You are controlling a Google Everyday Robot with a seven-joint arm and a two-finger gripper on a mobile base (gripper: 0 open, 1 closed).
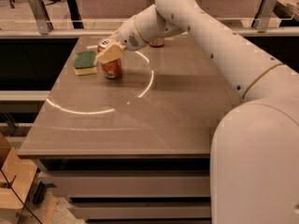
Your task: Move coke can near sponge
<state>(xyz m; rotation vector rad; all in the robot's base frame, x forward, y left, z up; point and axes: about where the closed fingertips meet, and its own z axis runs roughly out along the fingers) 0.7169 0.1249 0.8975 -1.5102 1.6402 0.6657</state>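
Observation:
The coke can [112, 68] is red-orange with a silver top and stands upright at the far left of the table. The sponge [85, 62], dark green over pale yellow, lies just left of it with a small gap between them. My gripper [109, 52] reaches in from the right and is open around the can's upper part. One tan finger pad [110, 54] lies across the can's front; the other finger is hidden behind the can.
The brown table [140, 120] ends in a front edge close to the camera. A gold-brown can [156, 43] stands at the far edge, partly hidden behind my arm. My white arm [219, 45] spans the right side. Rails and dark gaps lie beyond the table.

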